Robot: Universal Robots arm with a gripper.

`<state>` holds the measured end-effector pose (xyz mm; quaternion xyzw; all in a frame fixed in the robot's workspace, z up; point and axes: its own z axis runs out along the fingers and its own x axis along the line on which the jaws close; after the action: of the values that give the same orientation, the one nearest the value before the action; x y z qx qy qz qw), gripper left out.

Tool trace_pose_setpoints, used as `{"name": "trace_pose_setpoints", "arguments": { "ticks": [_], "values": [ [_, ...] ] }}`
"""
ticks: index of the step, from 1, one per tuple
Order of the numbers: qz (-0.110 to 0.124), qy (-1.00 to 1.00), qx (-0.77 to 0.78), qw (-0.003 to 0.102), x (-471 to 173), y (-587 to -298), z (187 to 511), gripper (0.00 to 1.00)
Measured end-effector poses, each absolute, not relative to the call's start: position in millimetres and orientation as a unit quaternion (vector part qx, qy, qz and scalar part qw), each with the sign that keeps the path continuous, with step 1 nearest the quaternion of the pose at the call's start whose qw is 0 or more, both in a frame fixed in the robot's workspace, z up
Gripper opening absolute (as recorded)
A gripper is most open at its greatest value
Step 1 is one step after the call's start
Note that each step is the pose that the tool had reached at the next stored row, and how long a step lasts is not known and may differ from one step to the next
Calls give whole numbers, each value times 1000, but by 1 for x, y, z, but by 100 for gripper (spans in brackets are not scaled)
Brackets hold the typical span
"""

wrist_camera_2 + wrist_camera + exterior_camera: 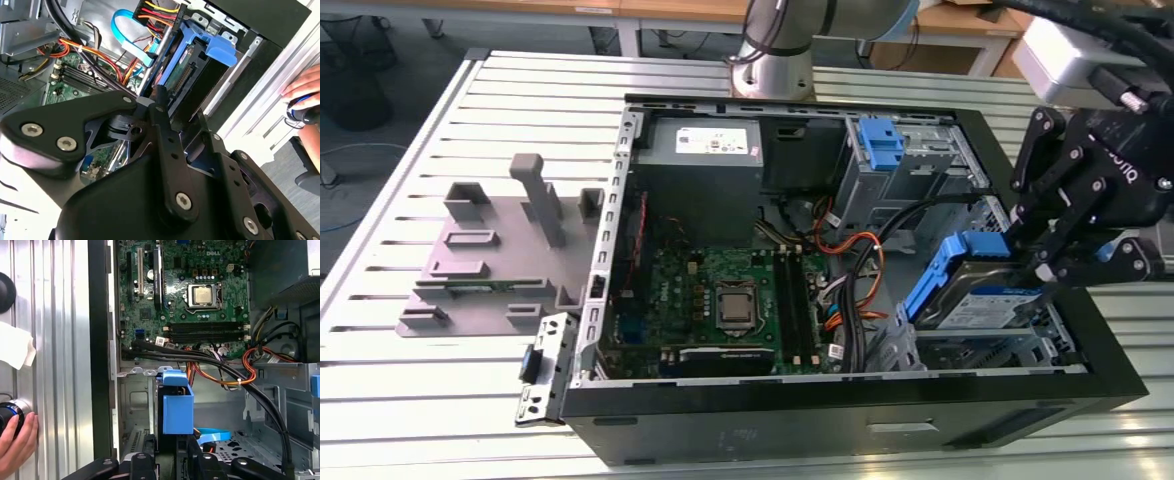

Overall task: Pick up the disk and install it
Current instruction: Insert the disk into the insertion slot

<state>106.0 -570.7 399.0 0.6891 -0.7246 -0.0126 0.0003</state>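
Disk [987, 300] position: inside the open computer case [854, 405], at the case corner on the exterior view's right. It is tilted, with the end bearing the blue carrier [974, 262] raised and the labelled silver face turned upward. Its lower end lies over the metal drive bay [987, 350] of the case; whether it touches the bay cannot be told. In the first wrist view the carrier [177, 410] stands on edge above the bay floor. In the second wrist view the disk [177, 77] shows its green circuit board and connector edge.

Gripper [1043, 268] state: closed to a narrow gap on the disk, with one black finger on each side of it. This grip is seen in the first wrist view [175, 462] and the second wrist view [180, 105].

Case contents: the motherboard [720, 290] lies flat in the middle of the case, with the processor socket [736, 303] at its centre. The grey power supply [700, 145] occupies the far end of the case. A bare blue bracket [883, 140] stands at the same end, toward the exterior view's right. Orange and black cables [861, 270] run from the motherboard toward the drive bay.

Outside the case: a slotted metal tabletop [400, 400] carries the case. A grey fixture [494, 250] stands on it beside the case, on the exterior view's left. A person's hand [15, 442] rests against a round blue-and-black knob [9, 415] on the tabletop, beside the case wall.
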Motion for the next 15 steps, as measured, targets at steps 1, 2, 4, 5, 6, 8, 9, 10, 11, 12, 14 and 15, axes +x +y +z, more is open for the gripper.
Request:
{"name": "trace_pose_setpoints", "arguments": {
  "ticks": [1, 2, 4, 5, 6, 8, 9, 10, 11, 12, 14, 15],
  "values": [
    [-13, -725, 689, 0, 106, -571, 397, 35],
    [-13, -725, 689, 0, 106, -571, 396, 35],
    [-13, -725, 689, 0, 106, -571, 395, 35],
    [-13, -725, 689, 0, 106, -571, 395, 35],
    [-13, -725, 689, 0, 106, -571, 394, 35],
    [-13, -725, 689, 0, 106, -571, 390, 35],
    [-13, -725, 689, 0, 106, -571, 389, 35],
    [-13, -725, 689, 0, 106, -571, 387, 35],
    [-13, -725, 689, 0, 106, -571, 385, 35],
    [-13, -725, 689, 0, 106, -571, 383, 35],
    [-13, -725, 689, 0, 106, -571, 380, 35],
    [-13, -725, 689, 0, 106, -571, 380, 35]
  ]
}}
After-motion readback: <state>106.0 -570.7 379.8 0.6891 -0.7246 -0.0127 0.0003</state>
